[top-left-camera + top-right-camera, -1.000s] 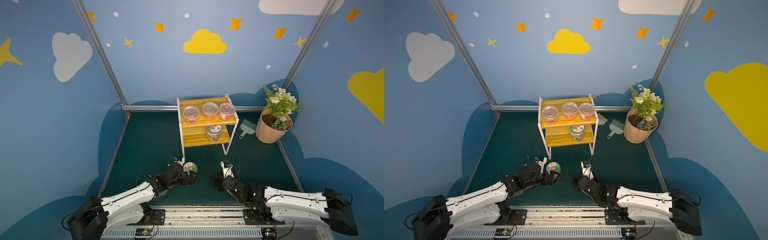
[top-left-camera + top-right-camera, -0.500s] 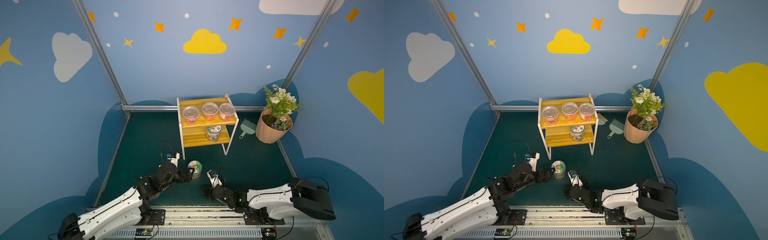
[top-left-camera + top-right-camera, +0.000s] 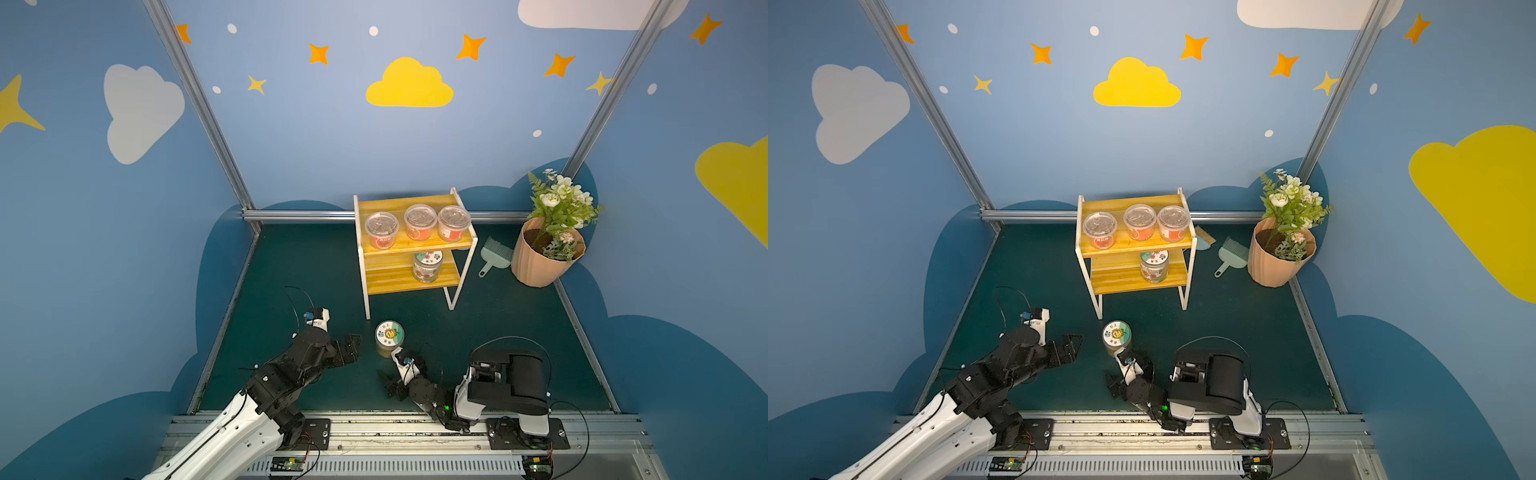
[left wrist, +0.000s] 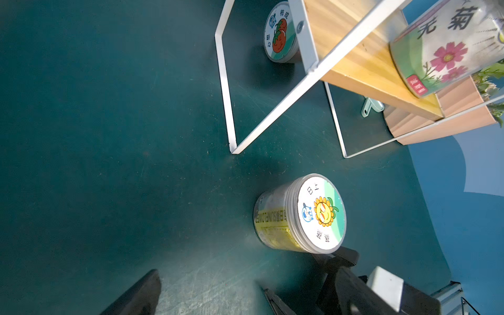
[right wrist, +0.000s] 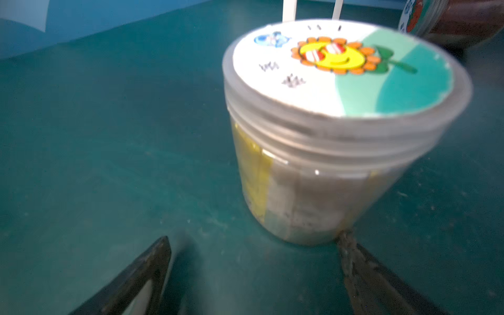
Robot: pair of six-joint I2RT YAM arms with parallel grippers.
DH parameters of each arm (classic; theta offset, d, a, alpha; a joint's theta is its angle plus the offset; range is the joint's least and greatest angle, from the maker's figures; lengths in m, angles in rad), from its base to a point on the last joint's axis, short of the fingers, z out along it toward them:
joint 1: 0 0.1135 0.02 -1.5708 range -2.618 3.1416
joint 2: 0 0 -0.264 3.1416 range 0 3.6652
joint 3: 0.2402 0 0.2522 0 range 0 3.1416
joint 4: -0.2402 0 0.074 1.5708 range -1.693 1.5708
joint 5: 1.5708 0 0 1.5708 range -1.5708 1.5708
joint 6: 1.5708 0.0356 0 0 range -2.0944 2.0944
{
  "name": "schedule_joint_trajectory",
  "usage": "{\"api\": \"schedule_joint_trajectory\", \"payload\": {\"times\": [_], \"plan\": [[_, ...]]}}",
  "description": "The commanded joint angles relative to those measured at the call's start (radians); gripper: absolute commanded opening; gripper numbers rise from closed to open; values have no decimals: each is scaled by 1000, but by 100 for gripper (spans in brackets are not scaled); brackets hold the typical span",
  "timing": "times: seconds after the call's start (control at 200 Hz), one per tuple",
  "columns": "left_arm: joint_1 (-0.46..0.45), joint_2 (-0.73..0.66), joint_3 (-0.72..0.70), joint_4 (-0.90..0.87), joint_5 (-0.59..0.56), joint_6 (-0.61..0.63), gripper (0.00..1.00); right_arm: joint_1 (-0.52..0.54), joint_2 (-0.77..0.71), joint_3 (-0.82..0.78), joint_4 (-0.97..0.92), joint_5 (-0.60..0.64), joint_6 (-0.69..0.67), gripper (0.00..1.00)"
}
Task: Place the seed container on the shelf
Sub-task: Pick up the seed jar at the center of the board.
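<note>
1. In both top views the jar [image 3: 389, 337] stands upright near the desk's [image 3: 519, 332] front edge, just before the shelf's [image 3: 390, 279] front leg. The step in hand looks like the grasp.
2. Left wrist view: the left gripper [image 4: 211, 283] gapes empty, apart from the jar, which is clear, banded yellow and topped with a sunflower picture.
3. Right wrist view: the right gripper [image 5: 253, 237] is spread wide and holds nothing, one fingertip at the jar's foot. Next, I'd say, it must centre, then close.

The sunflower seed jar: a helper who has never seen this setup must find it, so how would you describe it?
Find the yellow two-tier shelf at the back of the green floor. The sunflower seed jar stands upright on the floor just in front of it. Only it has a yellow label and a smiling sunflower on its lid.
</note>
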Motion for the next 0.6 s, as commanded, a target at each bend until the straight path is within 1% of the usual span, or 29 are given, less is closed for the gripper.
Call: {"api": "schedule_joint_trajectory", "payload": {"times": [0.0,0.085,0.26,0.451,0.596], "plan": [[12,-6,3,-29,8,32,100,-15,26,36,131,49,-29,98],[22,-19,0,-37,6,36,100,-35,45,47,131,53,-17,98],[38,-41,-12,-37,10,32,100,-75,71,68,131,20,-17,98],[42,-48,-18,-41,12,28,100,-103,90,79,131,58,-15,98],[41,-42,-19,-41,17,27,100,-130,110,108,131,30,-30,98]]}}
